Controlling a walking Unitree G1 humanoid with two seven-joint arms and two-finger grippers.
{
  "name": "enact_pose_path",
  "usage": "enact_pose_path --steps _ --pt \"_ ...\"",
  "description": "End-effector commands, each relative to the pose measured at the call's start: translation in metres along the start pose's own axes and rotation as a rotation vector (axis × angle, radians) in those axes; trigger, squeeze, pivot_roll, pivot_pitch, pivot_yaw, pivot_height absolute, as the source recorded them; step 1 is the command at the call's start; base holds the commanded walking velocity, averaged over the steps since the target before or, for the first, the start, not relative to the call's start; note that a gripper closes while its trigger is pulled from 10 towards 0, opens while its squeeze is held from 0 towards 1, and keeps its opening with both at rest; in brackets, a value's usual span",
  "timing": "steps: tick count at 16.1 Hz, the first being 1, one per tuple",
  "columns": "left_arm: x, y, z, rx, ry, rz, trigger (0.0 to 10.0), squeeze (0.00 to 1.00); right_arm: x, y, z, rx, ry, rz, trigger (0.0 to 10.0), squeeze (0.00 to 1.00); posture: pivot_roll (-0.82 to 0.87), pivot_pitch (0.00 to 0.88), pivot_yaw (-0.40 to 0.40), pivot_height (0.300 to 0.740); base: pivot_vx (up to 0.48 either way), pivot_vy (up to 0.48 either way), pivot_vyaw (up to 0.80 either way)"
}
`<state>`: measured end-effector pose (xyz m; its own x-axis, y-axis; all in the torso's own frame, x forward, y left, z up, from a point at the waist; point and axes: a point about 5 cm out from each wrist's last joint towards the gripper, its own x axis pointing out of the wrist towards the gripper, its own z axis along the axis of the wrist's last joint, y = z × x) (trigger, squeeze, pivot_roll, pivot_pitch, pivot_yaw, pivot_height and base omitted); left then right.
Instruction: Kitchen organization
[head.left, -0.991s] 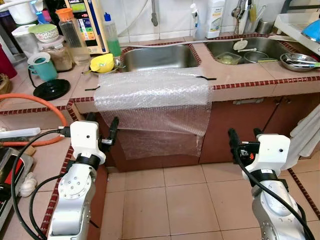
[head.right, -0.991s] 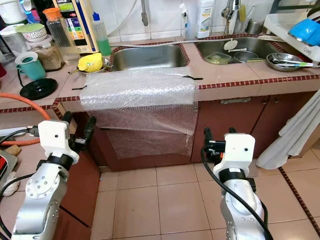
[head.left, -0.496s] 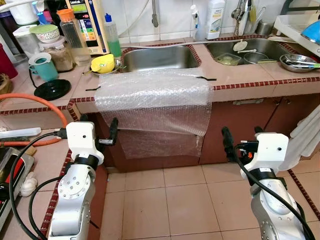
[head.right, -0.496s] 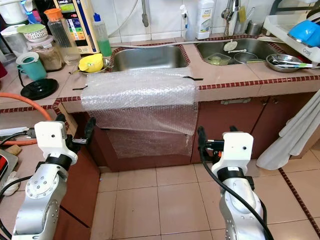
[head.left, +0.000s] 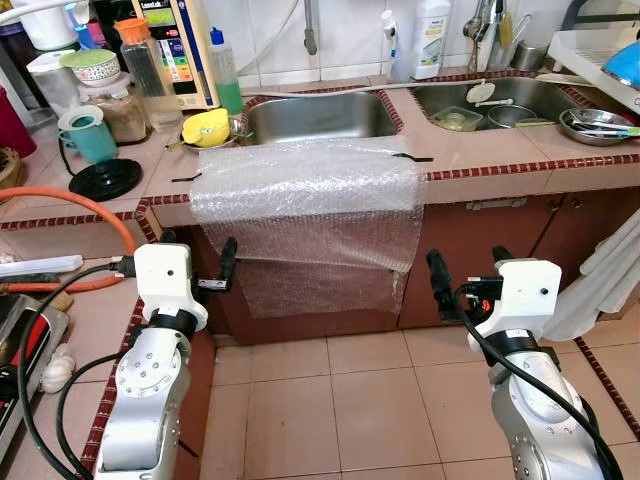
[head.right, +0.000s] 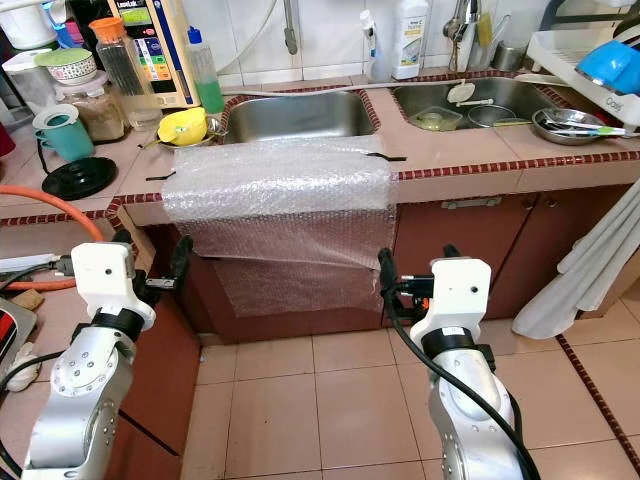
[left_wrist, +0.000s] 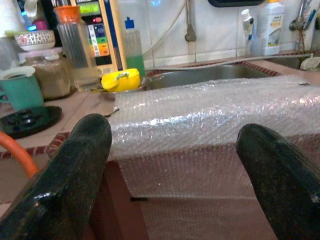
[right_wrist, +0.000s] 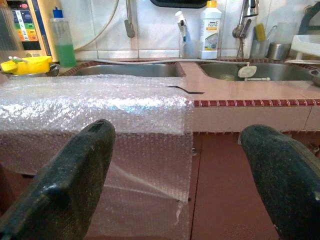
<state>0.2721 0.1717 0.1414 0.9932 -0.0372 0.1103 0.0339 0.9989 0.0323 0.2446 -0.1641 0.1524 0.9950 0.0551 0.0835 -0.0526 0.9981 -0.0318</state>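
A sheet of bubble wrap (head.left: 310, 190) lies over the counter front before the left sink (head.left: 318, 113) and hangs down over the cabinet, held by strips of black tape. My left gripper (head.left: 197, 252) is open and empty, low by the sheet's left hanging edge. My right gripper (head.left: 468, 272) is open and empty too, just right of the sheet's lower right corner and level with the cabinet door. In the left wrist view the bubble wrap (left_wrist: 210, 115) shows between the two fingers (left_wrist: 75, 175). The right wrist view looks at the sheet's right edge (right_wrist: 180, 115).
The right sink (head.left: 500, 100) holds dishes, with a metal plate (head.left: 597, 122) beside it. A yellow item (head.left: 204, 127), a teal mug (head.left: 88, 135), a black lid (head.left: 102, 179) and jars stand at the left. An orange hose (head.left: 70, 205) curves over the left counter. White cloth (head.left: 605, 280) hangs at the right. Tiled floor (head.left: 330, 400) lies below.
My right gripper has moved left, closer to the hanging right edge of the bubble wrap. The left gripper has barely shifted.
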Motion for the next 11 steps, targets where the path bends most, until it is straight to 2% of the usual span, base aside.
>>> enact_pose_path --steps 1,2,11 --pt "0.0007 0.0011 0.0076 -0.011 -0.049 -0.013 0.0 0.00 0.0008 0.0018 0.0029 0.008 -0.003 0.011 10.0 0.00 -0.02 0.000 0.097 0.740 0.000 0.000 0.00" --pt "-0.0008 0.0038 0.0077 0.024 -0.051 0.003 0.0 0.00 0.0006 0.0035 0.0029 0.013 -0.001 0.019 10.0 0.00 -0.02 0.000 0.097 0.740 0.000 0.000 0.00" --pt "-0.0007 0.0016 0.0085 0.015 -0.057 -0.018 0.0 0.00 -0.0006 0.0063 0.0009 0.016 0.009 0.027 10.0 0.00 -0.02 0.000 0.101 0.740 0.000 0.000 0.00"
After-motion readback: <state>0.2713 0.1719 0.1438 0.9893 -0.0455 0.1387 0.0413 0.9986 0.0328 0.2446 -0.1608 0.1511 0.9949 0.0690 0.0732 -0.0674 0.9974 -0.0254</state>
